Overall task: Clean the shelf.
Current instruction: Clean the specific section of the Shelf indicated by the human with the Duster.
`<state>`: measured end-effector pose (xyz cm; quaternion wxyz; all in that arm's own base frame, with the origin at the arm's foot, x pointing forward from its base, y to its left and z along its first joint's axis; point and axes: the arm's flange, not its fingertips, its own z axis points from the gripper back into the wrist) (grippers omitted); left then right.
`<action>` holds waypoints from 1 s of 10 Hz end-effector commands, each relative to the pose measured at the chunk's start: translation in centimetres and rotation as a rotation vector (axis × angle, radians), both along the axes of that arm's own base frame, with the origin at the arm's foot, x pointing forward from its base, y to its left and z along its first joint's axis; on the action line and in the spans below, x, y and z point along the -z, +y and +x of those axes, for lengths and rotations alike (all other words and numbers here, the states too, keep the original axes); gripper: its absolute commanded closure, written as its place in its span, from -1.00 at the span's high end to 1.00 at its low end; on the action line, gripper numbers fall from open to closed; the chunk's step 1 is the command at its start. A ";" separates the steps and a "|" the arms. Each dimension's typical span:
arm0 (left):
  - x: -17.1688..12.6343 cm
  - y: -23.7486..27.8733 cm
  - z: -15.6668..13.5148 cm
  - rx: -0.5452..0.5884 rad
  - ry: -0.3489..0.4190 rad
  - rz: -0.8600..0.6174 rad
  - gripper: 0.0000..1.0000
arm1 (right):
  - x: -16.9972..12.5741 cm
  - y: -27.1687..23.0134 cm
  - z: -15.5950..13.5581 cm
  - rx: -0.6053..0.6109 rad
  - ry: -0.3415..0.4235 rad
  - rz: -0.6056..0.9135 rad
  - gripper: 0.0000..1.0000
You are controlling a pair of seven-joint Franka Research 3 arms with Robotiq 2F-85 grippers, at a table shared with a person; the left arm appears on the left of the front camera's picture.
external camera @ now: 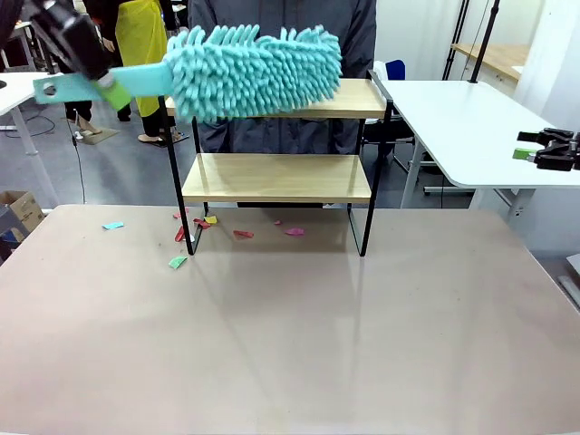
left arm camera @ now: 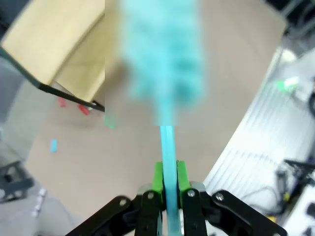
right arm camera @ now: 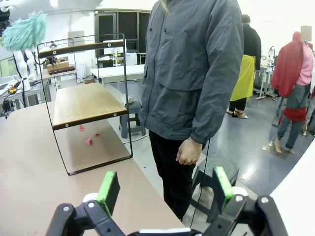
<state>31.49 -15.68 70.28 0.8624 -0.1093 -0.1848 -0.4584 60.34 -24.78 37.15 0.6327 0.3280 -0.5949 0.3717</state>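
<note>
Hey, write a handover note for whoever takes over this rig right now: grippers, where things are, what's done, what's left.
Left gripper: shut on the duster handle, its head in front of the shelf.
Right gripper: open, off to the side.
Done: lower board looks bare; paper scraps lie on the table under and beside the shelf.
Left: top board partly hidden by the duster, so check it.

We count one shelf (external camera: 362, 98) with two wooden boards (external camera: 276, 177). One fluffy teal duster (external camera: 254, 72). Roughly seven paper scraps (external camera: 177, 262) on the surface (external camera: 290, 344) toward eleven o'clock: three red, one teal, one green, one yellow, one pink. One person (right arm camera: 197, 73) close by. Two grippers, the left gripper (left arm camera: 167, 179) and the right gripper (right arm camera: 166, 186), two fingers (right arm camera: 109, 189) each.
</note>
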 end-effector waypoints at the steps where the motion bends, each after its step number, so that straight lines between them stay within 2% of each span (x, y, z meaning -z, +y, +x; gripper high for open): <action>1: 0.6 -0.2 0.8 0.093 -0.038 0.128 -0.74 | -0.3 0.1 0.0 -0.004 -0.004 -0.003 1.00; 2: 1.9 -0.8 0.6 0.133 0.003 0.207 -0.74 | -0.3 0.1 0.0 -0.004 -0.004 -0.003 1.00; 5: 6.0 -3.0 -0.9 0.320 0.061 0.436 -0.74 | -0.3 0.1 0.0 -0.004 -0.004 -0.003 1.00; 7: 6.7 -3.3 -1.6 0.361 0.043 0.520 -0.74 | -0.3 0.1 0.0 -0.004 -0.004 -0.003 1.00; 10: 9.6 -3.5 -2.4 0.416 0.163 0.606 -0.74 | -0.3 0.1 0.0 -0.004 -0.004 -0.003 1.00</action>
